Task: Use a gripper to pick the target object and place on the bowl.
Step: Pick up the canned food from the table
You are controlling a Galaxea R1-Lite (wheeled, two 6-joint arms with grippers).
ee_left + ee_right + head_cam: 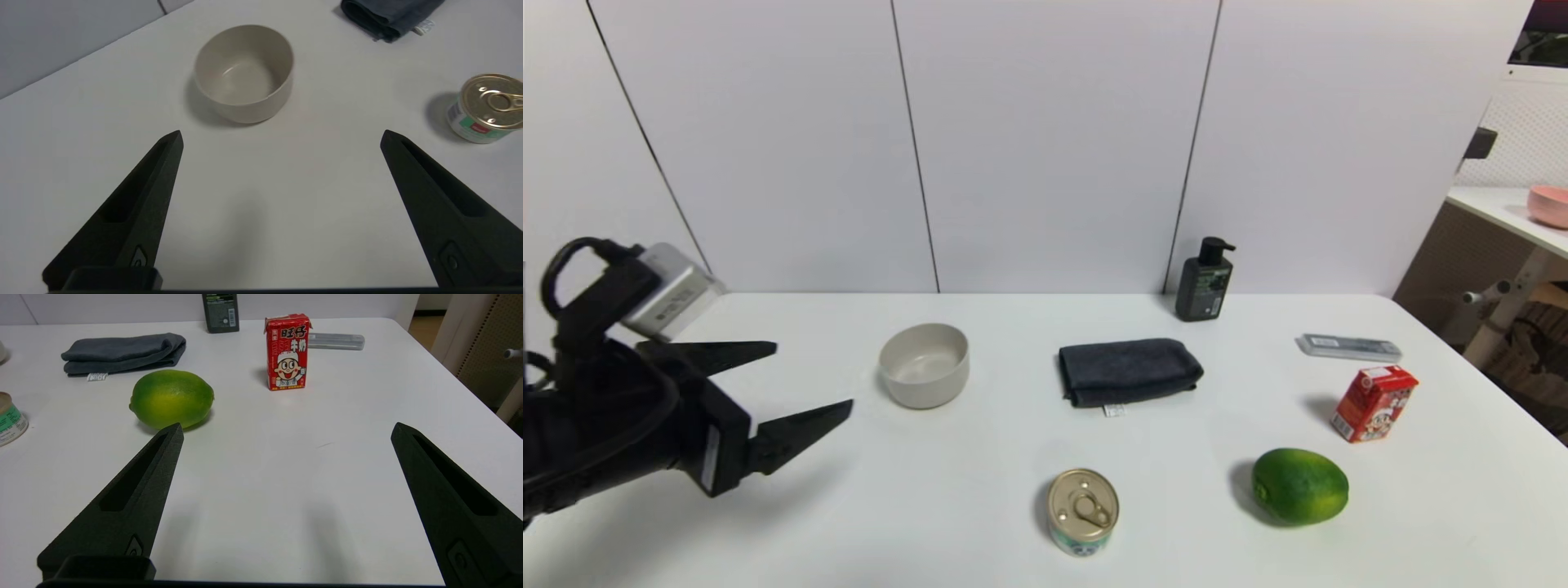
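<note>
The tin can (1083,512) with a gold pull-tab lid and green-and-white label stands upright near the table's front middle; it also shows in the left wrist view (486,108) and partly in the right wrist view (10,418). The off-white bowl (925,365) sits empty, back and left of the can, also in the left wrist view (244,73). My left gripper (813,376) hovers open and empty above the table's left side, left of the bowl, and shows in its own wrist view (281,136). My right gripper (286,430) is open and empty above bare table at the right; the head view does not show it.
A green oval fruit (1299,485) lies right of the can. A red carton (1373,403), a grey flat case (1349,347), a folded dark cloth (1129,371) and a dark pump bottle (1205,282) stand farther back. A pink bowl (1549,204) sits on a separate table.
</note>
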